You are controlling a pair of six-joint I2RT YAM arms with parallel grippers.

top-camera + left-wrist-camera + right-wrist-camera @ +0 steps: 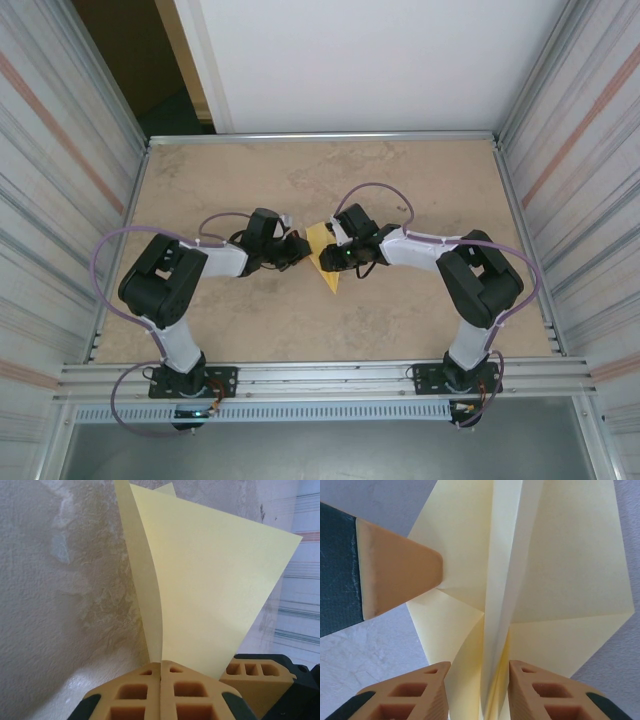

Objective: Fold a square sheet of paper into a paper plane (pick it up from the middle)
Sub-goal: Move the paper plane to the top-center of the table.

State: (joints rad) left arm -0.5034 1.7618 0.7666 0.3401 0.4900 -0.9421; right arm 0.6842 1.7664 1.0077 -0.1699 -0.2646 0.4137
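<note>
At centre of table [420, 180], top view: half-folded paper plane [324, 258] held up between both arms. At its 9 o'clock, left gripper [161, 669] clamped fully shut on the lower edge of one flap, sheet fanning up toward 12. At its 3 o'clock, right gripper [480, 677] partly open, straddling the centre crease, pads apparently not pinching yet. Step in hand, likely: nipping the spine. To do well: centre crease between the pads, close slowly, left clamp steady so wings match, no crushing of layers, no dragging toward 6.
</note>
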